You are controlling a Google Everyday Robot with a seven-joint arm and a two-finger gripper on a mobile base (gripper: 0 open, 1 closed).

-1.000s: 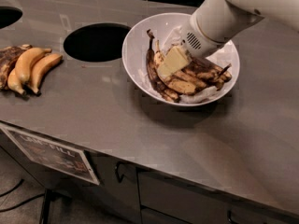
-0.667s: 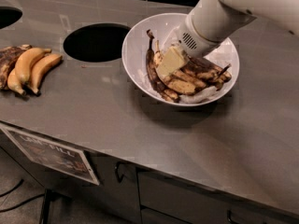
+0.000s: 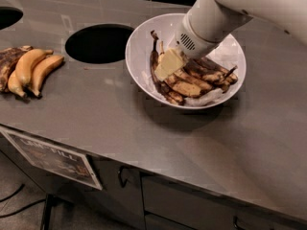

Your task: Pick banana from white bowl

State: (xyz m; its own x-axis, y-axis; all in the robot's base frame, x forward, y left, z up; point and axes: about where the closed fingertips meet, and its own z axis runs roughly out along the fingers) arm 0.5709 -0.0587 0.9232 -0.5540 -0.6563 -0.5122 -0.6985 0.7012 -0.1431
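The white bowl [image 3: 144, 56] stands on the grey counter, right of a round hole. It holds a bunch of overripe, brown-spotted bananas [image 3: 194, 83] lying across its bottom. My gripper [image 3: 168, 65] reaches down into the bowl from the upper right on a white arm. Its pale yellow fingertips sit on the left end of the bananas, by a dark stem that sticks up.
A round hole [image 3: 98, 43] opens in the counter [image 3: 144, 138] left of the bowl, and part of another hole [image 3: 7, 17] shows at the far left. A second bunch of yellow and brown bananas [image 3: 29, 68] lies at the left edge. Cabinet doors and a label sit below the counter.
The gripper has shifted slightly left inside the bowl, staying over the left end of the bananas. The bananas and bowl have not moved.
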